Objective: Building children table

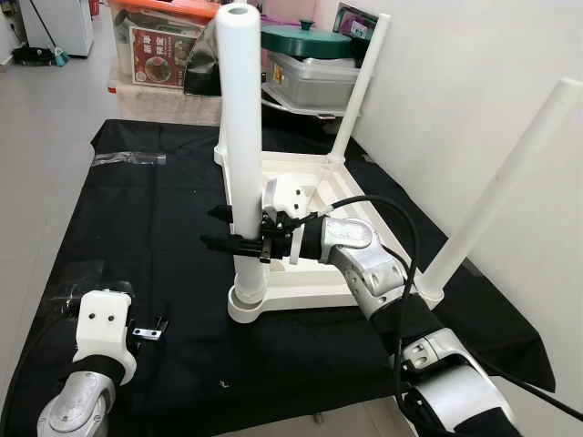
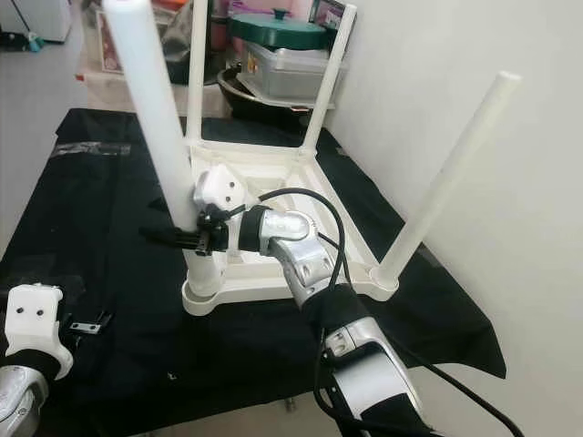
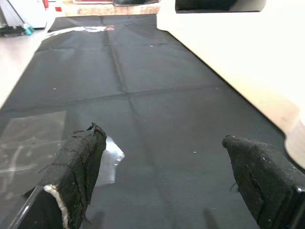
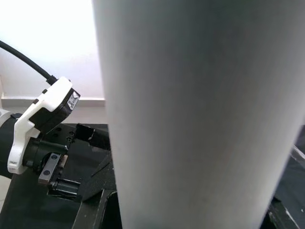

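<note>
A white children's table [image 1: 301, 297] lies upside down on a black cloth [image 1: 137, 228], its legs pointing up. The near-left leg [image 1: 241, 109] stands in its corner socket, and my right gripper [image 1: 239, 238] is shut on it just above the socket, one black finger on each side. In the right wrist view that leg [image 4: 200, 114] is very close. The near-right leg [image 1: 506, 182] and a far leg [image 1: 364, 82] also stand upright. My left gripper [image 3: 181, 181] is open low over the cloth at the near left, apart from the table, its fingers [image 3: 78, 162] holding nothing.
Storage boxes and a green pot lid [image 1: 305, 41] crowd a raised stand behind the cloth. A white wall [image 1: 474, 73] runs close along the right side. Clear plastic film [image 1: 127, 157] lies at the cloth's far left corner. Open grey floor [image 1: 46, 137] lies to the left.
</note>
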